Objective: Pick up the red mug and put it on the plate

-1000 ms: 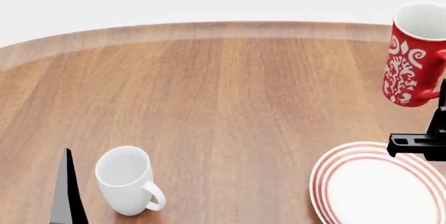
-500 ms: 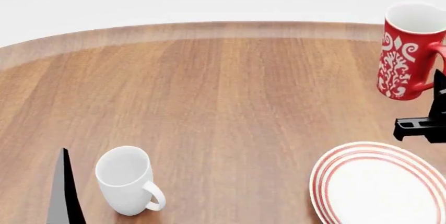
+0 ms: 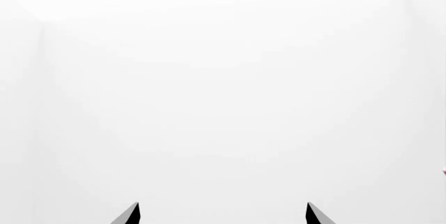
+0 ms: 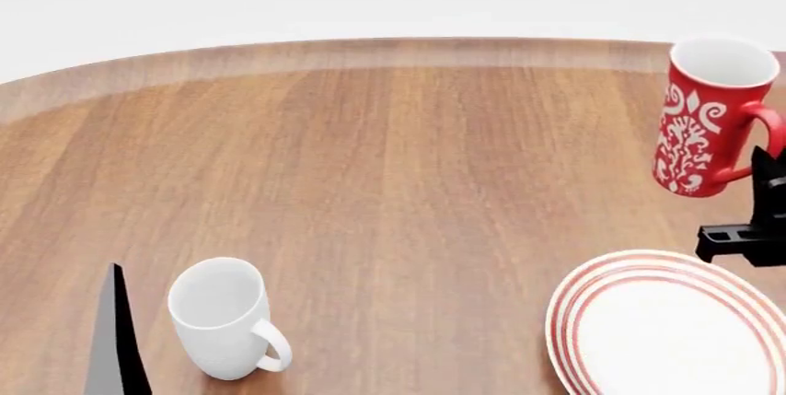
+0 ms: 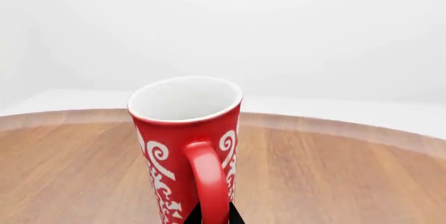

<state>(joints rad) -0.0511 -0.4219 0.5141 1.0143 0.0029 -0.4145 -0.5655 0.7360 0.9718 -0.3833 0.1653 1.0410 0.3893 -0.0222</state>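
Wood-grained and rounded along its far edge, the brown tabletop filled the head view. A tall, narrow red mug with white swirls and a white inside hung tilted above the right edge, beyond the round white plate with red rings at the near right corner. Black parts of the right gripper sat just below its handle. A plain white mug stood near the front left, beside a dark left gripper finger.

Blank white filled the left wrist view; two dark fingertips stood wide apart.

From the right wrist, the red mug rose upright, its handle clamped by the dark right gripper.
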